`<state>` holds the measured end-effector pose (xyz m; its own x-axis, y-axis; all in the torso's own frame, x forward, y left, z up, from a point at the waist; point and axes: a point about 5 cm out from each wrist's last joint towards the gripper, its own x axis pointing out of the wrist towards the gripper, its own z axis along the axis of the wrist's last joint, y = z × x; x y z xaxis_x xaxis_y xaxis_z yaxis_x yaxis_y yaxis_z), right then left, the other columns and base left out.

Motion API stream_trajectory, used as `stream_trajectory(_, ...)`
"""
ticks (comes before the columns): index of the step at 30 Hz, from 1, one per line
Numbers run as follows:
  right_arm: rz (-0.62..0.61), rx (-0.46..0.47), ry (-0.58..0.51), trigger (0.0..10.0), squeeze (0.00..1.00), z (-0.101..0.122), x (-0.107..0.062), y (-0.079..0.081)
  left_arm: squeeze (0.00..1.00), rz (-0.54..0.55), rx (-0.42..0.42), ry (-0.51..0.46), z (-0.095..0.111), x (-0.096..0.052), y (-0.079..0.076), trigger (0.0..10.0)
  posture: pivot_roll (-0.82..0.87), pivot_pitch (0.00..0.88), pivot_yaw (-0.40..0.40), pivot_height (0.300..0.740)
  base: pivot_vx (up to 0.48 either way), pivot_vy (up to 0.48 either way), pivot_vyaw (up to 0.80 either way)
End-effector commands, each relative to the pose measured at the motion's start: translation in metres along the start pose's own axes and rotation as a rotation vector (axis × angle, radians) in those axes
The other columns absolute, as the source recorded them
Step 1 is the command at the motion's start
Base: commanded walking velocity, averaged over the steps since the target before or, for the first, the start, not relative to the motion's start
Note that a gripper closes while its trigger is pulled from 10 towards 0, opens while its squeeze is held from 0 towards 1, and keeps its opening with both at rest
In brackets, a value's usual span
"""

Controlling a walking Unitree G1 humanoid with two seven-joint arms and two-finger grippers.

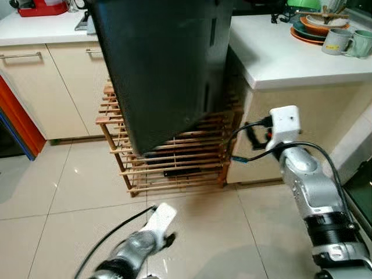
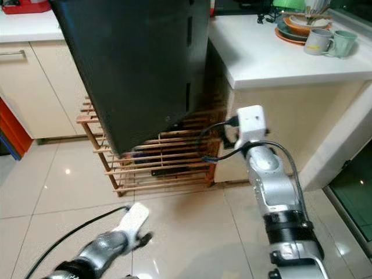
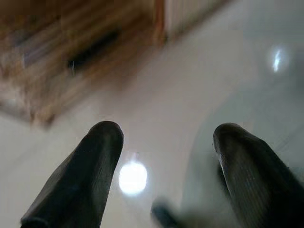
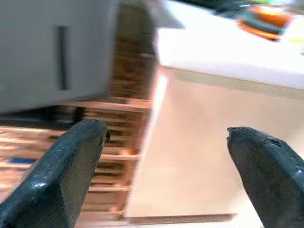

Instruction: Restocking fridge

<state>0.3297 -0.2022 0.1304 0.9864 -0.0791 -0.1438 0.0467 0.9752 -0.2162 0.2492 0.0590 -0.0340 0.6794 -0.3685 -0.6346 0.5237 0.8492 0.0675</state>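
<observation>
The fridge (image 1: 163, 70) is seen ahead on a wooden rack (image 1: 174, 163), its long axis upright. The right gripper (image 4: 166, 156), fingers spread wide and empty, is raised nearer, beside the counter (image 1: 279, 58). The left gripper (image 3: 164, 166), also wide, is held low over the floor (image 1: 58, 197).

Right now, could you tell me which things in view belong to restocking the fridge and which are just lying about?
For the job:
dark fridge
right gripper, open, raised near it
left gripper, open, low over the floor

Lying about:
wooden rack
stacked plates
two mugs
red container
</observation>
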Motion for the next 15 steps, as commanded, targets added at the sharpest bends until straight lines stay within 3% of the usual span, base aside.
stream_trajectory(1, -0.087, 0.015, 0.03, 10.0, 0.0, -0.015, -0.004, -0.009, 0.0, 0.04, -0.046, -0.161, 0.038, 0.006, -0.006, 10.0, -0.08, 0.0, 0.019, 0.74, 0.0, 0.0, 0.0)
stream_trajectory(4, -0.22, 0.029, 0.023, 10.0, 0.0, -0.027, -0.008, -0.019, 0.0, 0.047, -0.122, -0.357, 0.088, 0.008, -0.038, 10.0, -0.08, 0.0, 0.02, 0.74, 0.0, 0.0, 0.0)
stream_trajectory(5, -0.22, 0.029, 0.023, 10.0, 0.0, -0.027, -0.008, -0.019, 0.0, 0.047, -0.122, -0.357, 0.088, 0.008, -0.038, 10.0, -0.08, 0.0, 0.02, 0.74, 0.0, 0.0, 0.0)
stream_trajectory(7, -0.262, 0.024, 0.013, 10.0, 0.0, -0.029, -0.009, -0.022, 0.0, 0.038, -0.136, -0.41, 0.106, 0.007, -0.062, 10.0, -0.08, 0.0, 0.019, 0.74, 0.0, 0.0, 0.0)
stream_trajectory(8, -0.273, 0.007, -0.015, 10.0, 0.0, -0.029, -0.01, -0.023, 0.0, 0.066, -0.194, -0.622, 0.152, -0.007, -0.036, 10.0, -0.08, 0.0, 0.016, 0.74, 0.0, 0.0, 0.0)
stream_trajectory(9, -0.272, -0.005, -0.042, 10.0, 0.0, -0.028, -0.011, -0.023, 0.0, 0.089, -0.214, -0.72, 0.168, -0.02, -0.008, 10.0, -0.08, 0.0, 0.014, 0.74, 0.0, 0.0, -0.74)
stream_trajectory(10, -0.272, -0.005, -0.042, 10.0, 0.0, -0.028, -0.011, -0.023, 0.0, 0.089, -0.214, -0.72, 0.168, -0.02, -0.008, 10.0, -0.08, 0.0, 0.014, 0.74, 0.0, 0.0, -0.74)
stream_trajectory(11, -0.279, -0.015, -0.075, 10.0, 0.0, -0.027, -0.013, -0.024, 0.0, 0.111, -0.219, -0.804, 0.177, -0.038, 0.032, 10.0, -0.08, 0.0, 0.01, 0.74, 0.0, 0.0, -0.74)
stream_trajectory(12, -0.283, -0.016, -0.078, 10.0, 0.0, -0.027, -0.014, -0.024, 0.0, 0.123, -0.217, -0.822, 0.176, -0.047, 0.055, 10.0, -0.08, 0.0, 0.01, 0.74, 0.0, 0.0, -0.74)
stream_trajectory(15, -0.306, 0.011, -0.063, 10.0, 0.0, -0.032, -0.015, -0.027, 0.0, 0.14, -0.215, -0.825, 0.171, -0.054, 0.087, 10.0, -0.09, 0.0, 0.009, 0.74, 0.0, 0.0, -0.73)
